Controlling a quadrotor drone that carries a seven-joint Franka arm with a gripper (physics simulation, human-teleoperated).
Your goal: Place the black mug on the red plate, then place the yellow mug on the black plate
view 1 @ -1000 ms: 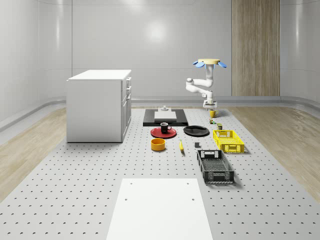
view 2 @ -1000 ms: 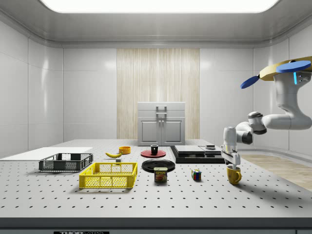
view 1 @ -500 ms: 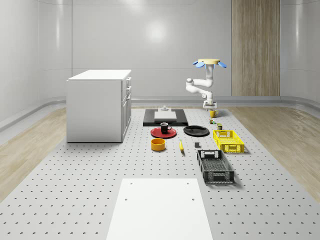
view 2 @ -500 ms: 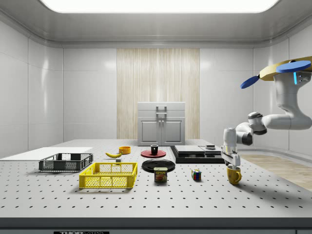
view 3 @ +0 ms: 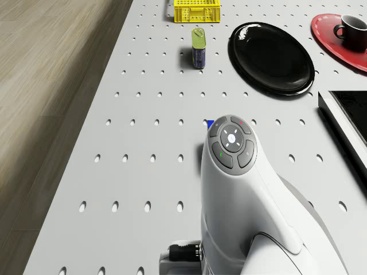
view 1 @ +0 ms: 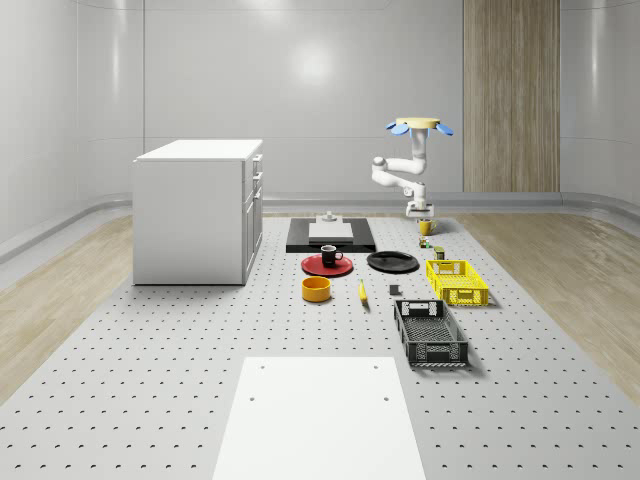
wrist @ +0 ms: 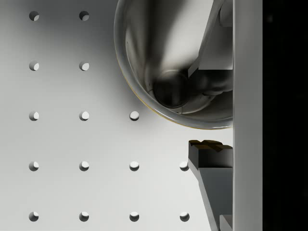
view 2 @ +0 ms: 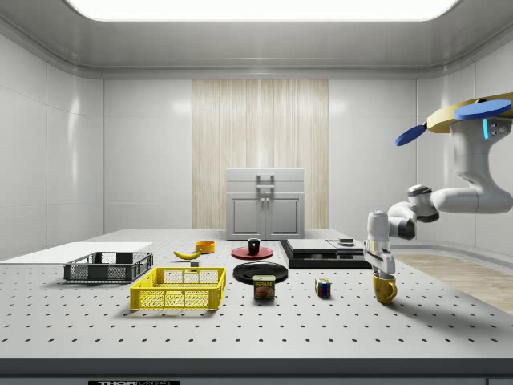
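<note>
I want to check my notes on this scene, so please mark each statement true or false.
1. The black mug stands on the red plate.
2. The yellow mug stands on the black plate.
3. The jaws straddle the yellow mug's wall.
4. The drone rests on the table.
1. True. The black mug stands on the red plate.
2. False. The yellow mug stands on the table, apart from the black plate, which is bare.
3. True. In the wrist view one jaw is inside the mug and the other outside, with a gap to the wall.
4. False. The drone hovers above the table's end, at the side view's right.
</note>
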